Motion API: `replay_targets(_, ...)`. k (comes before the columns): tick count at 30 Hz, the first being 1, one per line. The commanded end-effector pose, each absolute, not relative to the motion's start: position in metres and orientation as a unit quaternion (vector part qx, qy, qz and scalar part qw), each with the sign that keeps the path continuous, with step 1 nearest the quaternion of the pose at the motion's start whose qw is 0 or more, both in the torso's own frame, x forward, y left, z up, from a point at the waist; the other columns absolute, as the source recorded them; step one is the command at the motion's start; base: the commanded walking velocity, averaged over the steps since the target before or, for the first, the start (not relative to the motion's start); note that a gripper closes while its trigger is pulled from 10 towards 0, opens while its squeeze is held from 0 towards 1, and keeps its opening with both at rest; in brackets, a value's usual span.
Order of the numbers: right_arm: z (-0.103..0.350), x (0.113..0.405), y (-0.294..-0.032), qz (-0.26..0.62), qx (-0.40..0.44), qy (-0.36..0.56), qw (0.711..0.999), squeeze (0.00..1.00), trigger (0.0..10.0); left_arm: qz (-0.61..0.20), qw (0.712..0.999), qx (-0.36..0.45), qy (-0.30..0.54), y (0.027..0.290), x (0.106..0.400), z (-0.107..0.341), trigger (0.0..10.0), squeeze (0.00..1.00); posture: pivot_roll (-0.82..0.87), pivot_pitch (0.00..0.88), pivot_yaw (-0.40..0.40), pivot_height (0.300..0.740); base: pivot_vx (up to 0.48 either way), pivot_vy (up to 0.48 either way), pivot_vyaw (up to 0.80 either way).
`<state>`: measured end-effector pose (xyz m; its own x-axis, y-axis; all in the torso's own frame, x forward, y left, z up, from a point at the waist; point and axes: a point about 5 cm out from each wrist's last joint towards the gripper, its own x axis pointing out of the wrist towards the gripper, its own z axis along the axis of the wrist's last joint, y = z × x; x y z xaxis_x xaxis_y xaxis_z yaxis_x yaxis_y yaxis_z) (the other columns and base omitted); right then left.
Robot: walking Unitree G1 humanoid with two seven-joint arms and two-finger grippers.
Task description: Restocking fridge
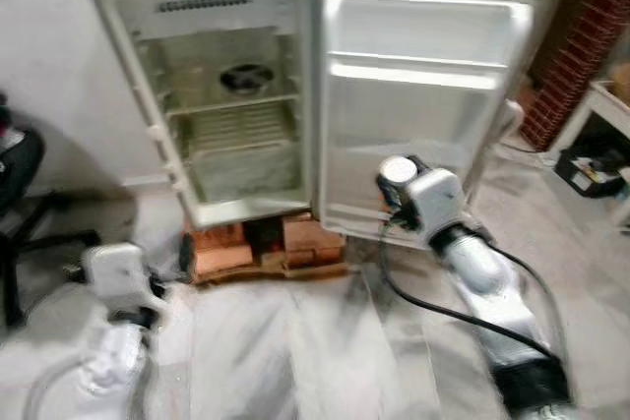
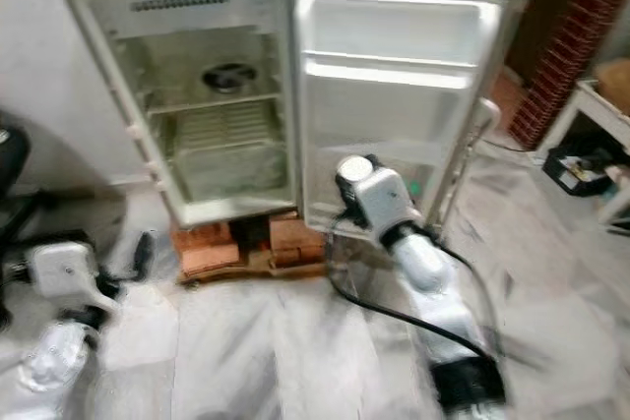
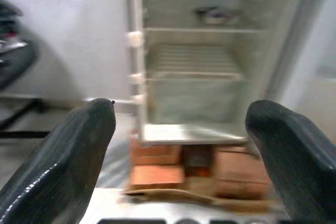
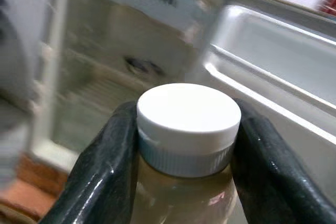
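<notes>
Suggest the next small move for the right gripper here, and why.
Probably carry the white-capped bottle of pale liquid forward toward the open white fridge: the right gripper is shut on its neck, short of the door shelves.

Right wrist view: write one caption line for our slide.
Right gripper clamps a white-capped bottle before the open fridge.

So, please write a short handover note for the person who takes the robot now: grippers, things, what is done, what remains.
Right gripper: shut on a bottle with a white cap, held up in front of the open fridge door.
Left gripper: open, holding nothing, low at the robot's left and pointing at the fridge.
Fridge: stands on bricks, door wide open. A dark round thing lies on the upper shelf; I cannot tell what it is.
Done: door open, bottle picked up.
Left: put the bottle inside, probably on a shelf or in the door rack, then let go.
</notes>
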<state>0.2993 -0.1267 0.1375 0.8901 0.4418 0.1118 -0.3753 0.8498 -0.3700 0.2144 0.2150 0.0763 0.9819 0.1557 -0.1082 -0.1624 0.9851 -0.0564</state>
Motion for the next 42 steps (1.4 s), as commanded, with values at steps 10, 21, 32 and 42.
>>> replay_targets(10,0.147,0.300,-0.135,0.213,-0.195,-0.120,0.950,0.00,10.0,0.056,0.997,-0.028,0.046,0.202,0.221,0.079,10.0,0.00,0.01,0.000,0.010,0.740,0.386,0.000,0.00)
replay_targets(21,0.140,0.297,-0.133,0.207,-0.184,-0.109,0.955,0.00,10.0,0.052,0.997,-0.027,0.053,0.201,0.219,0.076,10.0,0.00,0.02,0.000,0.009,0.740,0.414,0.000,0.00)
replay_targets(32,0.133,0.293,-0.128,0.225,-0.172,-0.097,0.954,0.00,10.0,0.047,0.997,-0.022,0.059,0.201,0.220,0.075,10.0,0.00,0.02,0.000,0.012,0.740,0.408,0.000,0.00)
replay_targets(42,0.123,0.278,-0.113,0.296,-0.166,-0.080,0.937,0.00,10.0,0.049,0.997,-0.030,0.055,0.199,0.219,0.075,10.0,0.00,0.02,0.000,0.006,0.740,0.229,0.000,0.00)
